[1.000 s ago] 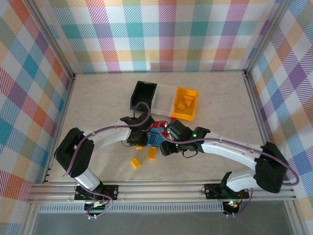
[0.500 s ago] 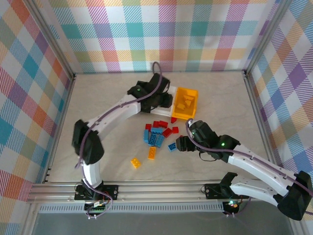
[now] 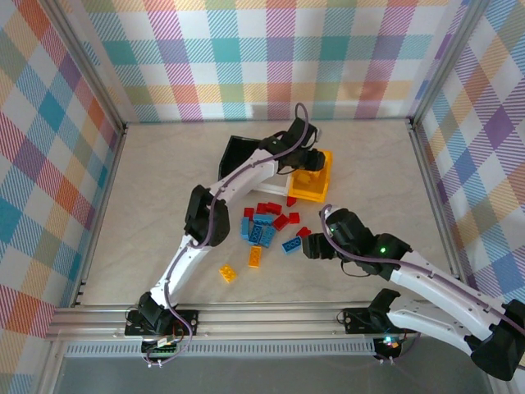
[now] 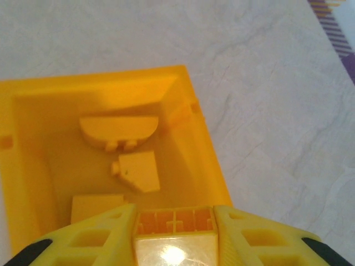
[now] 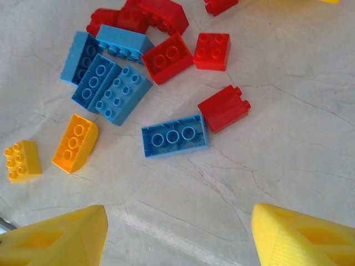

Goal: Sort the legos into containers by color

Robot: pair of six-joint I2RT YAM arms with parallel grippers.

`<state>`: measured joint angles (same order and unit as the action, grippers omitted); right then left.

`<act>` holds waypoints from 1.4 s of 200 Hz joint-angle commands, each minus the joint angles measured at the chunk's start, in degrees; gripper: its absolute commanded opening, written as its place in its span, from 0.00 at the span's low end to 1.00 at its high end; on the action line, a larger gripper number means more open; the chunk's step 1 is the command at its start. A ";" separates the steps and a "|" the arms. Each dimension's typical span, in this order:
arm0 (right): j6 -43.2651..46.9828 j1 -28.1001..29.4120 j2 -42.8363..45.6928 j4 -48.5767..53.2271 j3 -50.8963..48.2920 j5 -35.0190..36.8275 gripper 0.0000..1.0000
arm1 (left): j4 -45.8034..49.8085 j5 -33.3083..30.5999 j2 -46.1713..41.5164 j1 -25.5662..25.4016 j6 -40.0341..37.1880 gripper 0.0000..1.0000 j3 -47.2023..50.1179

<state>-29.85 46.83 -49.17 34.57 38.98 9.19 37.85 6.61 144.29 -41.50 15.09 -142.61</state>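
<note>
My left gripper (image 4: pixel 175 235) is shut on a yellow-orange lego (image 4: pixel 175 221), its hollow underside facing the camera, held over the yellow-orange container (image 4: pixel 206 133). Three yellow-orange pieces lie inside, among them a curved one (image 4: pixel 119 128) and a slanted one (image 4: pixel 138 173). From above, the left gripper (image 3: pixel 308 160) hangs over that bin (image 3: pixel 317 193), beside the white container (image 3: pixel 275 182) and the black container (image 3: pixel 238 152). My right gripper (image 5: pixel 177 235) is open above bare table, just short of an upturned blue lego (image 5: pixel 175 136) and a red lego (image 5: pixel 223 107).
Red and blue bricks are piled mid-table (image 3: pixel 267 222). An orange curved brick (image 5: pixel 75 143) and a yellow brick (image 5: pixel 22 160) lie apart, toward the near left. The right gripper (image 3: pixel 308 246) sits right of the pile. Plaid walls enclose the table.
The left arm has swung from the brick pile out to the bins, carrying the yellow-orange brick over the yellow-orange bin. The right arm has drawn back from the pile toward the right.
</note>
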 commanded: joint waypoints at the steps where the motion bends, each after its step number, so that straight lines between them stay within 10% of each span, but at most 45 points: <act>1: -1.44 -0.42 0.46 1.56 -0.56 -0.08 0.69 | 2.58 0.31 2.39 -0.12 -1.03 0.46 -5.46; 106: -0.39 -2.93 -17.78 -1.59 3.14 -6.42 0.73 | 6.71 -0.95 -4.14 0.04 -2.45 0.75 -3.94; 201: -7.77 -1.95 -36.76 -4.52 12.60 -5.75 0.89 | -0.94 -12.07 -45.23 1.40 -5.61 0.86 49.53; 280: -4.76 -1.21 -44.87 -2.96 18.82 -3.61 0.90 | -3.13 -13.10 -61.40 4.62 -3.58 0.89 68.69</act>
<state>-35.75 45.41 -91.90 30.48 55.77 4.47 36.51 -5.50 87.81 -37.71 10.83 -76.47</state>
